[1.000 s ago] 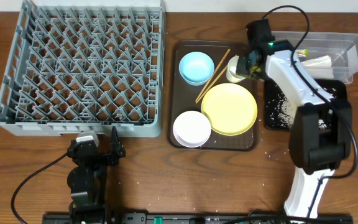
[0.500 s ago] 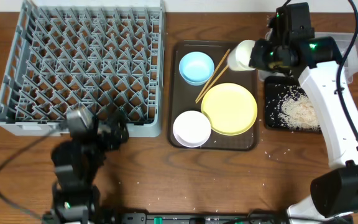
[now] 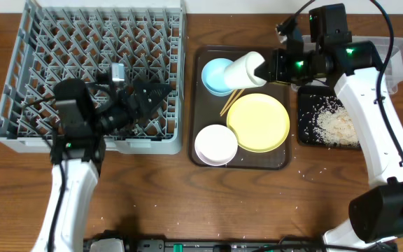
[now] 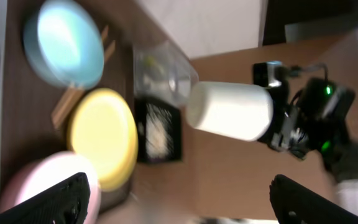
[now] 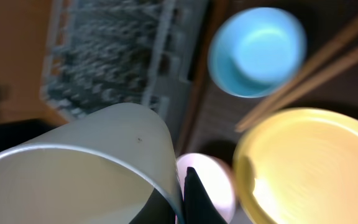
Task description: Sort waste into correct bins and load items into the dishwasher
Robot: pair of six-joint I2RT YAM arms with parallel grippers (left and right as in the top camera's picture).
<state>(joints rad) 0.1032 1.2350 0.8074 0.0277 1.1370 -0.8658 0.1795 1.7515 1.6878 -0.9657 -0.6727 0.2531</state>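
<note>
My right gripper (image 3: 264,68) is shut on the small white cup (image 3: 245,70) and holds it on its side above the brown serving tray's far edge. In the right wrist view the cup (image 5: 86,168) fills the lower left, with one finger (image 5: 194,199) against its rim. My left gripper (image 3: 152,94) is open and empty above the grey dish rack (image 3: 61,42), near its right front part. The left wrist view shows the cup (image 4: 229,111) ahead. On the tray lie the light blue bowl (image 3: 217,75), wooden chopsticks (image 3: 231,98), yellow plate (image 3: 258,123) and white bowl (image 3: 215,145).
The brown serving tray (image 3: 200,105) lies between the rack and the bins. The shallow black tray (image 3: 306,133) holds rice crumbs (image 3: 336,122). The clear tub (image 3: 397,59) is behind it, partly hidden by my right arm. Loose crumbs dot the table's front.
My right gripper has carried the cup up and left from the serving tray's back right corner. My left arm has risen from the rack's front edge to over the rack.
</note>
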